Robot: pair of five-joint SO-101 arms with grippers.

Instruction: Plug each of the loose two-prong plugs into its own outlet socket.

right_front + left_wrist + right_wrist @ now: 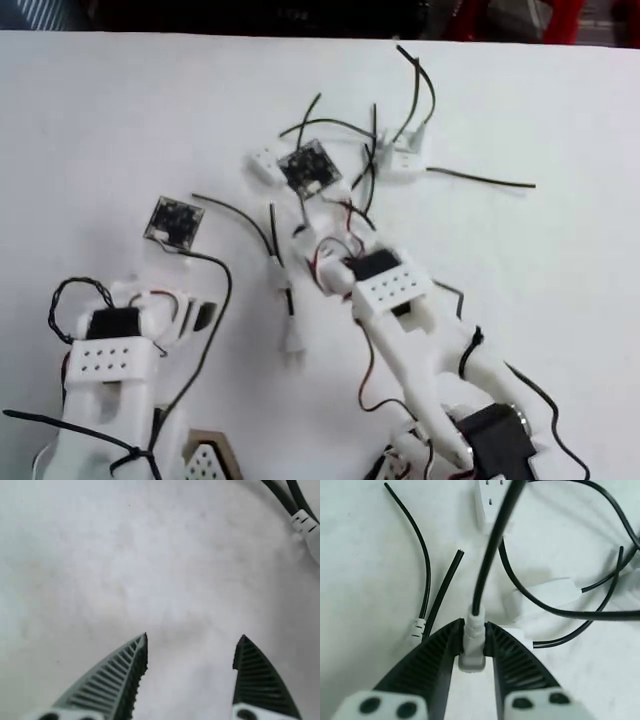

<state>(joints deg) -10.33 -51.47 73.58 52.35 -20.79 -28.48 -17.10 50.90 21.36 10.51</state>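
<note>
My right gripper [473, 625] is shut on a white two-prong plug [472, 647], and the plug's black cord [492, 545] runs ahead over a white outlet socket [490, 500]. In the high view this gripper [315, 248] sits mid-table, just short of a white outlet [268, 162] and a black square module [310, 167]. A second white outlet [400, 160] lies to the right among cords. A loose white plug [292, 340] lies between the arms. My left gripper [194, 640] is open over bare table, also seen at lower left [192, 315].
Another black square module [175, 220] lies at the left, its cord curling down past my left arm. Black cords [480, 180] tangle around the outlets. A white strain relief [306, 522] shows beside the left gripper. Open table lies at the far left and far right.
</note>
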